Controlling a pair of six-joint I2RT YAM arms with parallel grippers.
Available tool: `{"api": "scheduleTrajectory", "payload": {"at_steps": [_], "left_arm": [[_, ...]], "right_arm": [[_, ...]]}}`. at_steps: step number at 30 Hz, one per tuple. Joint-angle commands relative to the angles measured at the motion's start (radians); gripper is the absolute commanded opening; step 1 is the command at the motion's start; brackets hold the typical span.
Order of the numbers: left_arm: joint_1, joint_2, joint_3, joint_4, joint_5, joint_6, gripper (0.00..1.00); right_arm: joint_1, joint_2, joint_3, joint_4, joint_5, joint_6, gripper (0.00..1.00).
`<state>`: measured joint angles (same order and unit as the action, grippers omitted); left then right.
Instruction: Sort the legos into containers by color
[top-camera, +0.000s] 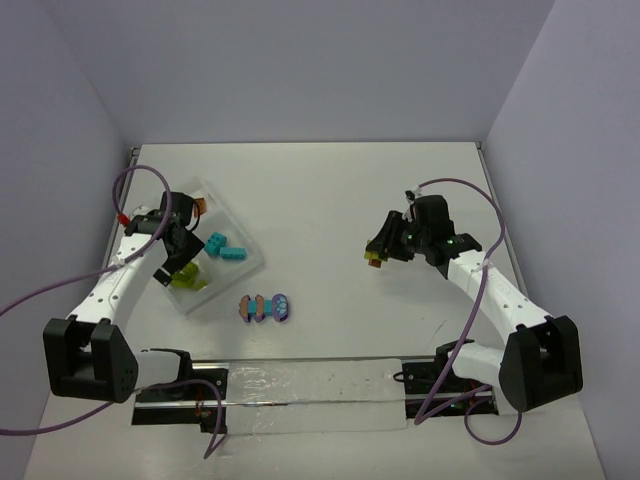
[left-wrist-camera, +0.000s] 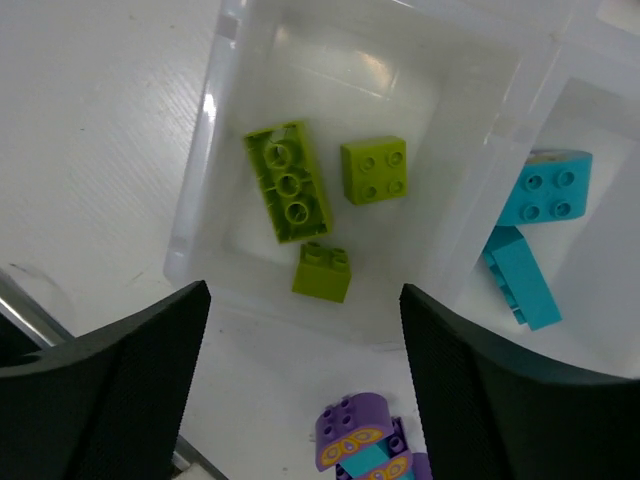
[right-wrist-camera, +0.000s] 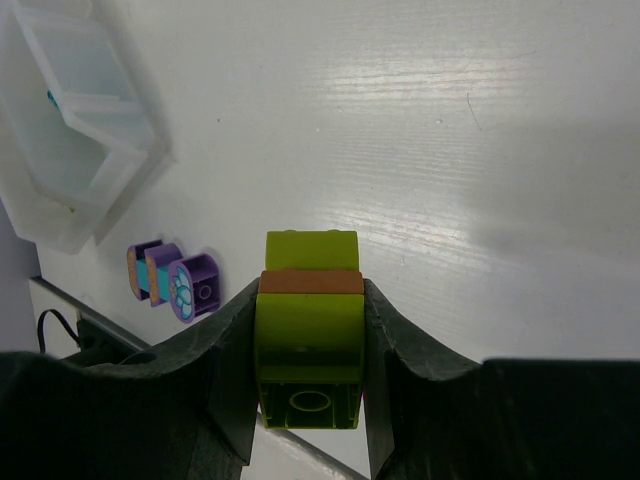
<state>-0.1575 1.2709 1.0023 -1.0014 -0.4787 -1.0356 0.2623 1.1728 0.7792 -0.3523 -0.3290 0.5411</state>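
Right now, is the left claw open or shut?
Open: the left claw has its fingers wide apart above the lime-brick compartment, nothing between them.

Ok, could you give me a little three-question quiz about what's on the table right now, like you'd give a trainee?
1. True or false: three lime green bricks lie together in one tray compartment.
2. What do the right arm's jaws hold? A) a turquoise brick B) a lime-and-brown stack C) nothing
3. Fill in: the purple-and-turquoise cluster lies ___ the tray.
Key: 1 true; 2 B; 3 outside, on the bare table.
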Motion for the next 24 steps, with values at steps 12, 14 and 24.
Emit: {"api": "scheduleTrajectory", "payload": {"at_steps": [12, 14, 24], "left_arm": [[-0.256, -0.009, 0.223, 0.199, 0.157, 0.350, 0.84], [-0.318, 0.034, 0.256, 0.252, 0.325, 0.403, 0.85], [-0.380, 0.067, 0.196, 0.657, 0.965, 0.436, 0.84]], "right_arm": [[0.006, -0.015, 0.097, 0.045, -0.103, -0.024, 0.00], [0.006, -0.014, 0.100, 0.078, -0.164, -0.015, 0.00], [0.010, -0.036, 0.078, 0.293, -0.508, 0.049, 0.00]]}}
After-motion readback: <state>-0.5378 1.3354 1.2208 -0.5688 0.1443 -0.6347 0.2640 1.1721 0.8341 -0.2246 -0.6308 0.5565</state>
